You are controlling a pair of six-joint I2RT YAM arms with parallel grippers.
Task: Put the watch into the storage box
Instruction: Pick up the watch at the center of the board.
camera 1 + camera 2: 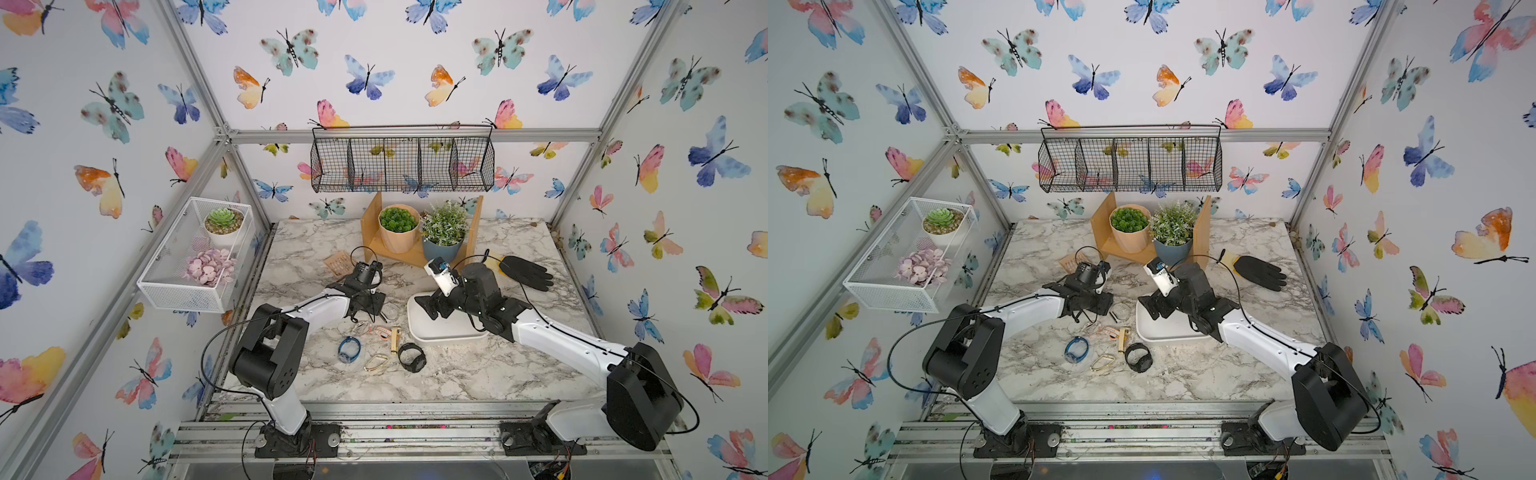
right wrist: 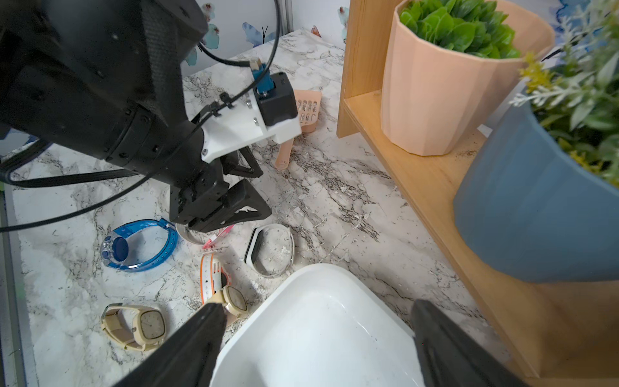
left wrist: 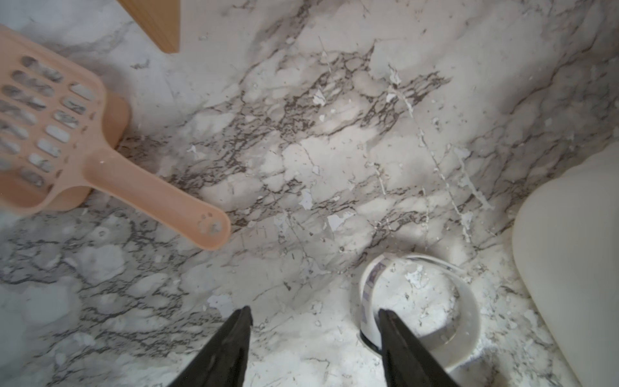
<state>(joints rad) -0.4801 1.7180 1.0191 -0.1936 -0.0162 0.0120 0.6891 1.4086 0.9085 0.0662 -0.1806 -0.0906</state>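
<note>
Left fingers [image 3: 231, 345] stand part open, low over the desk [image 3: 335, 134], with only bare marble between them. One finger overlaps the case end of the white-band watch [image 3: 418, 301], so the loop sits off to one side rather than in the gap. We cannot tell whether it touches. We judge this is the watch being gone for, since it lies just beside the wall of the storage box [image 3: 569, 234]. The grip looks to need recentring before any close. Right fingers [image 2: 201, 335] are spread wide and empty above the box, probably held there clear of the pick-up. The right wrist view adds what the left wrist view lacks: the box's inside, bare where we see it, and other watches near it, among them a blue watch [image 2: 137, 244], a beige watch [image 2: 140, 326] and an orange-and-white strap [image 2: 211, 271]. Only the top views show the black watch [image 1: 411, 356] toward the front edge and the black glove [image 1: 525, 272] far behind; there the right arm hides part of the box. Both wrist views show much of the scoop [image 3: 100, 160].
</note>
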